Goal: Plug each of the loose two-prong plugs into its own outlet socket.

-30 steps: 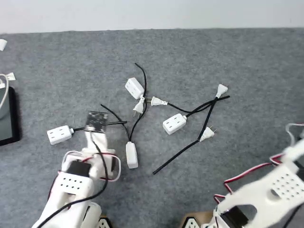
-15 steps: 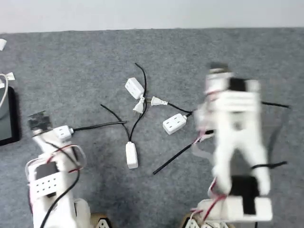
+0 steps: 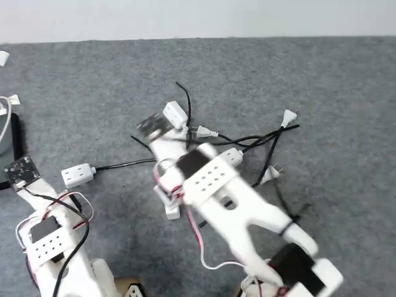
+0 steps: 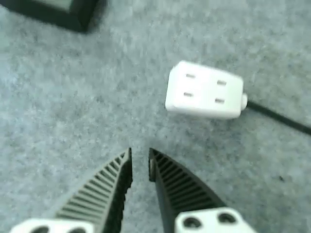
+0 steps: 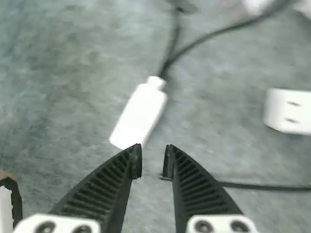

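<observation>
Swung in from the right edge, the right arm (image 3: 216, 179) is now laid over the cord tangle (image 3: 260, 137); the left arm (image 3: 46, 232) is drawn back leftward. Both ribbed black grippers, left gripper (image 4: 140, 155) and right gripper (image 5: 151, 153), are held slightly parted, empty. Four boxy white sockets (image 3: 77, 176) and four loose plugs (image 3: 288, 116) are scattered mid-table on grey felt (image 3: 322, 74).

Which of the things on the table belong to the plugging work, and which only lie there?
Job: outlet socket at left; upper outlet socket; long outlet socket; far right plug; two middle plugs; lower right plug.
Lying about: black device at the left edge; white scrap.
</observation>
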